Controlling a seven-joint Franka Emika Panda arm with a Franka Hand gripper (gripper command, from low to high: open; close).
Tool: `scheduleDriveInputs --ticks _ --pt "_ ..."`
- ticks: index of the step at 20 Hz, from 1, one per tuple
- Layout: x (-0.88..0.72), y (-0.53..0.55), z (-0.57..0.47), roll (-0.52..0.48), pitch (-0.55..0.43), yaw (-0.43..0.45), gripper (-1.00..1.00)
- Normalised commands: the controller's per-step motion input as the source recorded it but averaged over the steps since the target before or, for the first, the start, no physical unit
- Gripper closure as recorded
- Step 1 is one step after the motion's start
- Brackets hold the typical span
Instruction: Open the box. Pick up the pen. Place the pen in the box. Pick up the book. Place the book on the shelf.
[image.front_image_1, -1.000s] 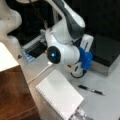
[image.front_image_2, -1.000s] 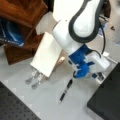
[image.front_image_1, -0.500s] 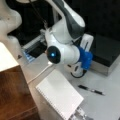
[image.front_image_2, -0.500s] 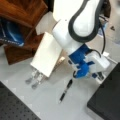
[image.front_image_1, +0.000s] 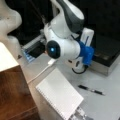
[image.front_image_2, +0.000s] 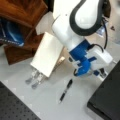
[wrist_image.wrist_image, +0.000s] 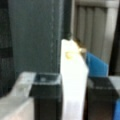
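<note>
Box (image.front_image_1: 105, 53): flat black lid, silver-grey side, just being opened, at a front view's right; in a front view it's the dark slab (image.front_image_2: 107, 100) at bottom right. Tool (image.front_image_2: 101, 72) w/ blue plastic body hangs by the box edge; wrist view shows its two black blocky fingers (wrist_image.wrist_image: 46, 100) w/ a white slab between them, can't tell if clenched or released. Pen (image.front_image_1: 90, 90), slim, black, lies on the grey bench (image.front_image_1: 105, 105), apart from the box. Book (image.front_image_1: 60, 96), white, spiral edge, lies flat near the brown wooden shelf (image.front_image_1: 15, 97).
</note>
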Motion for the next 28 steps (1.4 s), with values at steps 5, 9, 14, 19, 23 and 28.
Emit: scheduleDriveInputs --ticks 5,9,14,19,23,28 --pt "0.18 0.31 0.48 -0.02 0.101 0.115 1.0" --pt "0.22 0.32 0.5 -0.005 0.054 0.13 1.0" --pt "0.2 0.33 0.62 0.006 0.082 0.09 1.0" --pt "0.19 0.22 0.48 0.033 0.068 0.068 1.0" --pt "0.23 0.09 0.29 0.091 0.053 0.063 1.0" --pt "0.3 0.16 0.3 0.124 0.068 -0.017 1.0"
